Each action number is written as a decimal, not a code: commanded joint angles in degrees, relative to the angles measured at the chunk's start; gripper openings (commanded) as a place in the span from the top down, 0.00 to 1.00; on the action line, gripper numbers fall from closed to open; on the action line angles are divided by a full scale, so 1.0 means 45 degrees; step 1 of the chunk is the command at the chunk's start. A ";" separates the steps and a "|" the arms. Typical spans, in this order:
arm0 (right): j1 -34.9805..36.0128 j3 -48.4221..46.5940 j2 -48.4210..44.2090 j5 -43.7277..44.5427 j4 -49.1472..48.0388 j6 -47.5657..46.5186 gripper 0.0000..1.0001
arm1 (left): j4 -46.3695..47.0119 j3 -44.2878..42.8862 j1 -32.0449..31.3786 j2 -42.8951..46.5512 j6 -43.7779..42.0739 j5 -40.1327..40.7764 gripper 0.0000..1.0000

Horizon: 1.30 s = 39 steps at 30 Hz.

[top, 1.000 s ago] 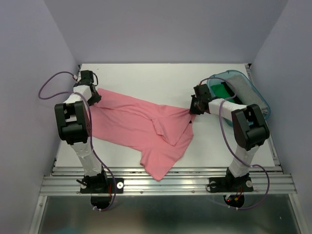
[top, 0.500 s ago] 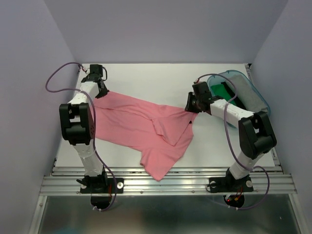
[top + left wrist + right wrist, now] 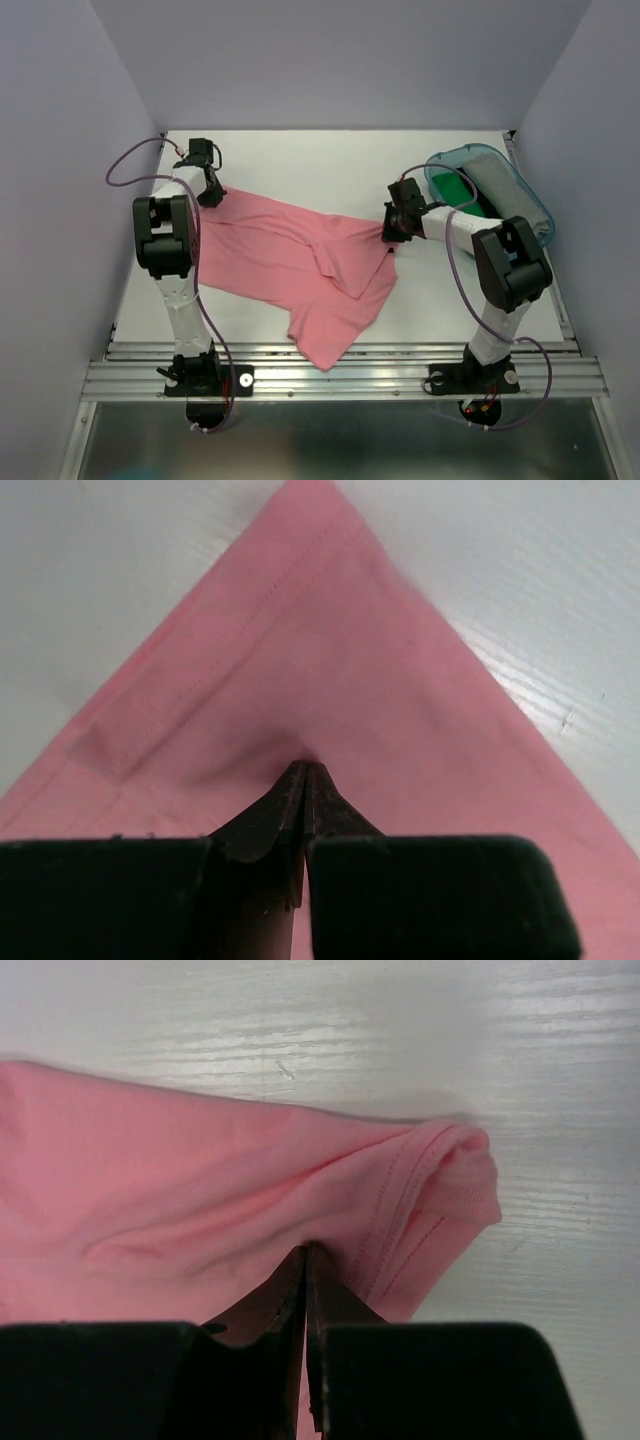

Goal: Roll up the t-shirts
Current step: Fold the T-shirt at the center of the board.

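A salmon-pink t-shirt (image 3: 300, 265) lies spread and partly folded across the middle of the white table. My left gripper (image 3: 210, 190) is shut on its far left corner, and the pink hemmed corner (image 3: 300, 650) fills the left wrist view ahead of my closed fingertips (image 3: 303, 772). My right gripper (image 3: 388, 232) is shut on the shirt's right edge, where a bunched hem (image 3: 440, 1185) shows in the right wrist view beyond my closed fingertips (image 3: 305, 1255). A green shirt (image 3: 458, 188) and a grey shirt (image 3: 505, 190) lie in the tub.
A teal see-through plastic tub (image 3: 520, 180) stands at the back right by the right wall. The table (image 3: 320, 160) is boxed in by lilac walls on three sides. A metal rail (image 3: 340, 375) runs along the near edge.
My left gripper has moved away from the left wall and shut on the shirt's corner. My right gripper has shifted slightly toward the near edge, still on the shirt's right edge.
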<state>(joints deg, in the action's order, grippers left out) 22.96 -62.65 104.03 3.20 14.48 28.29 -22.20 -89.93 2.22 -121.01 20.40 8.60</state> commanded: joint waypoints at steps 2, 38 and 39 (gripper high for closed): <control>-0.0239 -0.0101 0.0866 0.1279 0.0239 -0.0388 0.92 | 0.0108 -0.0796 0.0503 -0.0432 -0.0256 -0.0076 0.89; -0.0045 -0.3055 -0.0555 -0.0985 0.0142 -0.1308 0.50 | -0.1551 0.4373 0.0483 0.6555 0.0503 0.0861 0.74; 0.0092 -0.2586 -0.1197 -0.1024 0.0142 -0.1191 0.49 | -0.1687 0.4940 0.0542 0.7236 0.0718 0.0881 0.66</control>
<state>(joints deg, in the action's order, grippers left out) 20.34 -80.99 105.34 2.33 17.26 19.27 -25.12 -77.65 3.99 -94.28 20.78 8.56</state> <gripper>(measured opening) 0.492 0.290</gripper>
